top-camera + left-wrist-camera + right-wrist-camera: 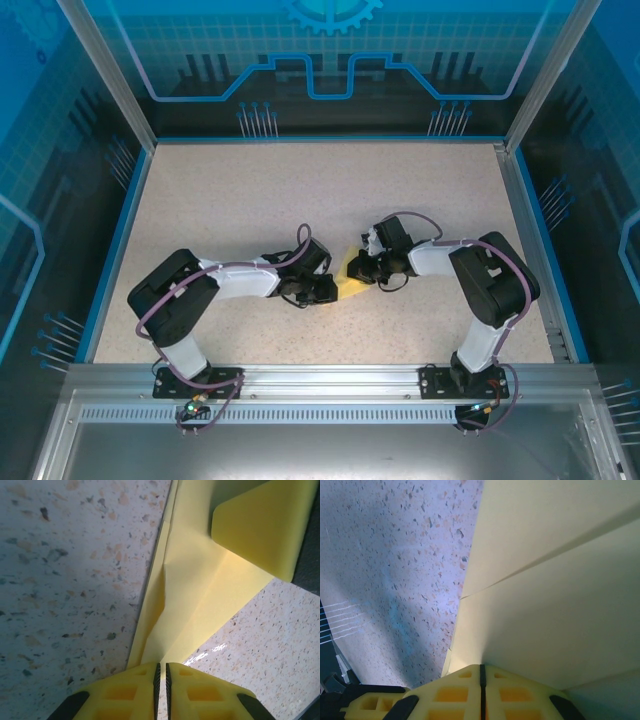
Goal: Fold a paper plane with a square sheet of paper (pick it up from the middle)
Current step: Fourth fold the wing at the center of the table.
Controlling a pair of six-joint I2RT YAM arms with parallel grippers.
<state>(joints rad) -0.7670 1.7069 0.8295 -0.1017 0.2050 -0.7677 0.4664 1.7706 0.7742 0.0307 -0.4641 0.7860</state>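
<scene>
Top: paper [349, 272] at frame centre, held by right gripper, left gripper [322, 291] at its edge. Left wrist: part open at creased paper [200, 595], bottom centre. Right wrist: clamped on folded paper [560, 580], bottom. Probably mid-fold; next needs coordinated crease-setting, no tearing.

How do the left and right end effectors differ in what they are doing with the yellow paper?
The left end effector is at the left end of the square sheet of paper, not yet gripping it; the right end effector grips it from the right, farther back. A thin slit shows between the left fingers; the right fingers meet flush. Only the right is shut on it.
</scene>
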